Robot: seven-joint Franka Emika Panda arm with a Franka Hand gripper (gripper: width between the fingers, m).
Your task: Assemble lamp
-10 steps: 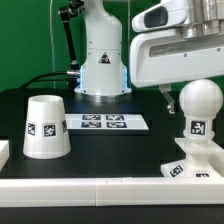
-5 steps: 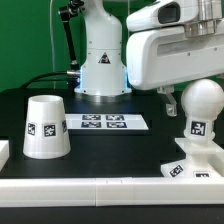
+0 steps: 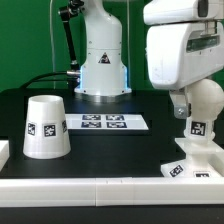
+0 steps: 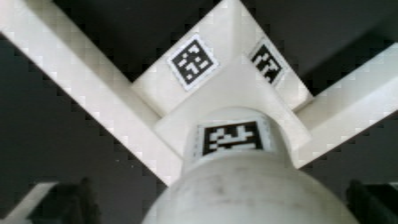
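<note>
The white round-headed bulb (image 3: 206, 100) stands upright on the flat square base (image 3: 190, 167) at the exterior view's right. My gripper (image 3: 199, 101) is down over the bulb's head; one grey finger (image 3: 180, 104) shows beside it. In the wrist view the bulb (image 4: 235, 185) fills the middle, with the tagged base (image 4: 222, 60) under it. My gripper (image 4: 205, 205) is open, a finger (image 4: 48, 203) on each side of the head, with a gap. The tapered shade (image 3: 45, 126) stands mouth down at the exterior view's left, apart.
The marker board (image 3: 105, 123) lies flat between the shade and the bulb. The robot's white pedestal (image 3: 101, 62) stands behind it. A raised white rim (image 3: 100, 187) runs along the table's front edge, close to the base.
My hand has turned over the bulb, so its body now hides the bulb's top in the exterior view. The bulb, base and shade have not moved.
</note>
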